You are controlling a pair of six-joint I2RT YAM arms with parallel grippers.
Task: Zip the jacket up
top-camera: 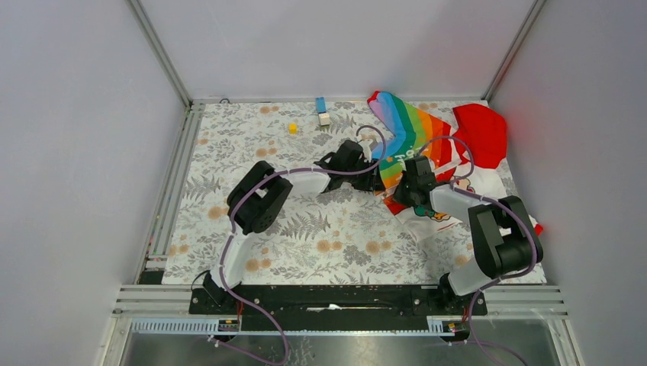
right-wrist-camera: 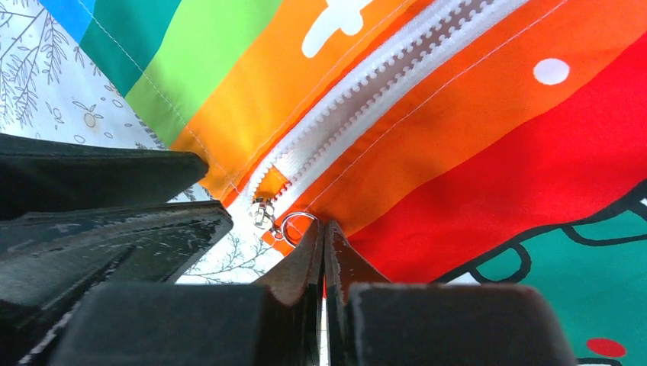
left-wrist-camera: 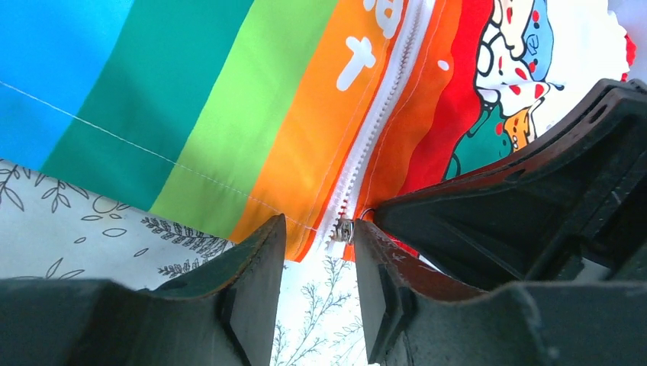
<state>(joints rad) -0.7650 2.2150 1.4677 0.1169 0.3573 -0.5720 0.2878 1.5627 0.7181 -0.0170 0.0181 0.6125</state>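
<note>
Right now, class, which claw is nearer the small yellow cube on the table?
Left. The left claw, open at the hem of the jacket, lies on the side towards the yellow cube. The right claw, shut on that hem beside it, sits slightly farther away.

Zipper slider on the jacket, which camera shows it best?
Right wrist: the zipper slider is close and sharp at the jacket hem, beside the shut right gripper. Left wrist shows it smaller, inside the open left gripper. Top external hides it.

Right jaws crowd jacket slider; nearside seems free.
</note>
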